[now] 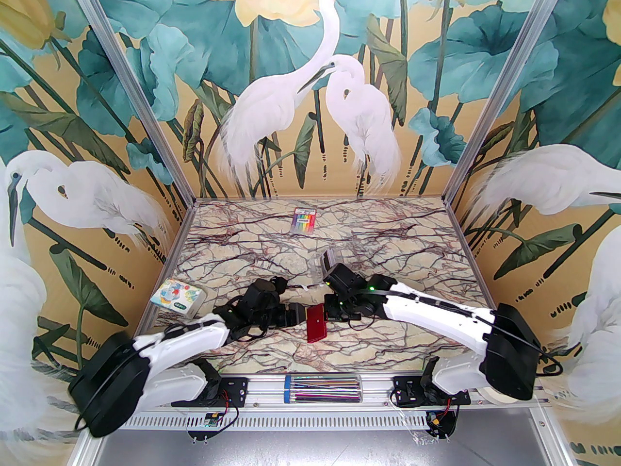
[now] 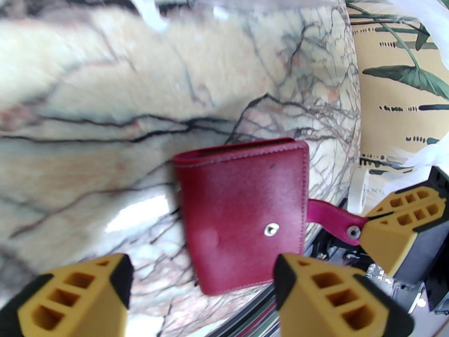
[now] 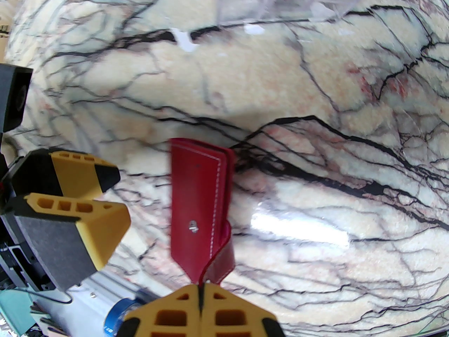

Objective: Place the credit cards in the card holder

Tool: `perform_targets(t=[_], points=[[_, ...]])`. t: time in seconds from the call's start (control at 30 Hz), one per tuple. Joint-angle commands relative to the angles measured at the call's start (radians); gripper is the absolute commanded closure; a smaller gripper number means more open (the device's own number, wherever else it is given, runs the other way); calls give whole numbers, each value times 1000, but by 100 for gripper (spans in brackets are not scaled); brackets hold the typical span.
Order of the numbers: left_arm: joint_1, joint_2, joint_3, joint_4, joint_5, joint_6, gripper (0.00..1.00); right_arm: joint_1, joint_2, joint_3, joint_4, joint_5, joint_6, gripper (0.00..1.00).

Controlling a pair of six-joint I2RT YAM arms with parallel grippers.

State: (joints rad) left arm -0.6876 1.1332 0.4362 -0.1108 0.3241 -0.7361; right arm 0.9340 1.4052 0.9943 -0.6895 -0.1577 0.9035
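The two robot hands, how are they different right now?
The left hand is open, its yellow fingers wide apart; the right hand is shut tight. The left hand holds nothing, while the right hand pinches the snap tab of the red card holder. Both hands have yellow fingers with black pads, and both are right beside the card holder.

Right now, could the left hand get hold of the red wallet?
Probably yes. The left hand is open, and the red wallet is just ahead of its fingers with nothing between. The right hand pinches only the snap tab.
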Motion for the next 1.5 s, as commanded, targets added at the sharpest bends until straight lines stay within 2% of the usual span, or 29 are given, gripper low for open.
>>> perform_targets(t=[0.0,0.37,0.63,0.87,1.07,1.23,1.47], points=[[-3,-70,25,-156,-91,33,26,2,-22,43,12,-48,-7,100],[7,-207,26,-267,-151,33,24,27,41,98,88,-118,12,100],[10,-214,14,-252,-123,38,25,31,85,118,92,-112,7,100],[10,-189,12,-197,-64,37,32,27,59,124,-13,-5,-17,100],[10,-167,2,-131,5,19,40,-17,12,52,-78,58,-27,100],[4,-114,-7,-16,105,-11,48,-64,-29,-18,-71,51,-37,100],[-25,-15,11,74,127,-30,57,-100,-41,-84,-28,41,-40,100]])
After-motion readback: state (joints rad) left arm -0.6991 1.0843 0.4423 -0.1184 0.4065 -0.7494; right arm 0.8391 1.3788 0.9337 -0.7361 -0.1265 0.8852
